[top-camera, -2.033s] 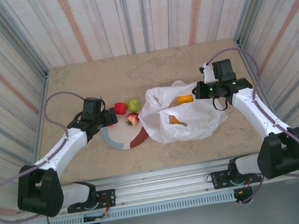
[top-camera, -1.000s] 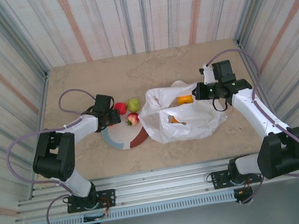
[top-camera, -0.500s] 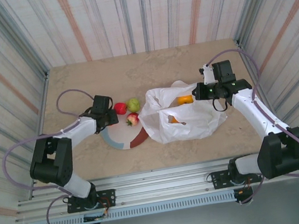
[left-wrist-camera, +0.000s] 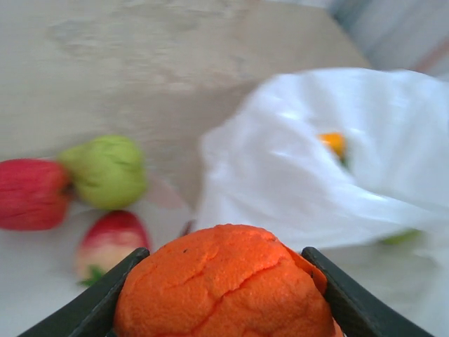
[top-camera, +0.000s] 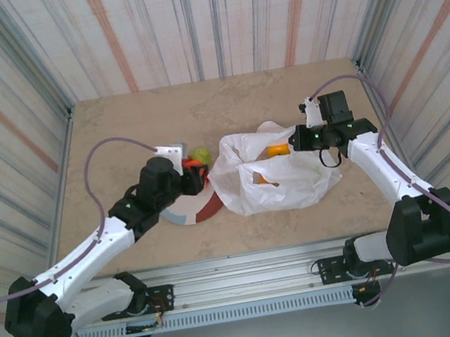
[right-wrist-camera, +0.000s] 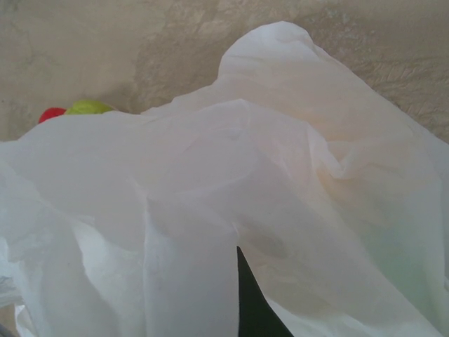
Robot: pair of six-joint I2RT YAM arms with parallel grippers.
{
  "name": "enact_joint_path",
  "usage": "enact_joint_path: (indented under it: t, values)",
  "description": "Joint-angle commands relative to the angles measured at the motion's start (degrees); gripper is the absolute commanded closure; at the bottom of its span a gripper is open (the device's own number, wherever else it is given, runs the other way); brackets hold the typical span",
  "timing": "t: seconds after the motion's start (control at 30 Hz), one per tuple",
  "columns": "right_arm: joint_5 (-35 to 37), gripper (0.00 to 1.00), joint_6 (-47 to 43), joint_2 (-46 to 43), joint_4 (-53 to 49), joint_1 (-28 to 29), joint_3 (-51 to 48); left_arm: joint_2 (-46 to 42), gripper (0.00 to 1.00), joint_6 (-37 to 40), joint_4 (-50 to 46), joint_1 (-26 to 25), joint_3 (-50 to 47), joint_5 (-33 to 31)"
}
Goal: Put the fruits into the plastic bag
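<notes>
My left gripper (left-wrist-camera: 223,282) is shut on a rough orange fruit (left-wrist-camera: 221,281) and hangs over the plate, just left of the plastic bag (top-camera: 273,180). Beyond the gripper, a green fruit (left-wrist-camera: 106,170) and a red fruit (left-wrist-camera: 31,193) lie by the plate and a red-and-pale fruit (left-wrist-camera: 112,242) on it. The bag's white crinkly mouth (left-wrist-camera: 337,175) faces the gripper, with a yellow-orange fruit (top-camera: 276,150) inside and another orange one (top-camera: 262,180) showing through a handle hole. My right gripper (top-camera: 300,138) holds the bag's far right edge; one dark finger (right-wrist-camera: 252,302) pokes out of the plastic.
The round pastel-and-maroon plate (top-camera: 191,214) lies under the left gripper, touching the bag's left side. Striped walls enclose the table (top-camera: 199,109) on three sides. Bare tabletop lies behind and in front of the bag.
The left arm has swung round and its gripper has moved right from beside the red fruit to over the plate, carrying the orange fruit. The right arm and bag have stayed put.
</notes>
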Motion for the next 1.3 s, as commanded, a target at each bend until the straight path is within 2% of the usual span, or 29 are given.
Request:
enact_joint_path:
  t: [0.0, 0.17, 0.53, 0.77, 1.07, 1.27]
  values:
    - [-0.68, 1.00, -0.24, 0.23, -0.58, 0.14, 0.74, 0.55, 0.44, -0.26, 3.51, -4.73, -1.24, 1.90]
    - [-0.72, 1.00, -0.15, 0.09, -0.34, 0.14, 0.38, 4.40, 0.45, -0.90, 7.15, -10.32, -2.37, 1.80]
    - [-0.18, 1.00, -0.24, -1.13, -0.58, 0.08, -0.58, 15.31, 0.45, -0.67, 11.39, -10.72, 0.66, 2.66]
    - [-0.33, 1.00, -0.28, -1.55, -0.58, -0.12, -1.13, 22.29, 0.45, 0.03, 13.78, -10.83, 4.90, 6.62]
    - [-0.44, 1.00, -0.50, -1.72, -0.67, -0.56, -1.48, 32.29, 0.42, 7.79, 11.43, -15.15, 13.93, 7.80]
    - [-0.69, 1.00, -0.54, -1.90, -0.76, -0.74, -1.73, 38.25, 0.40, 14.16, 6.56, -15.97, 20.36, 8.90]
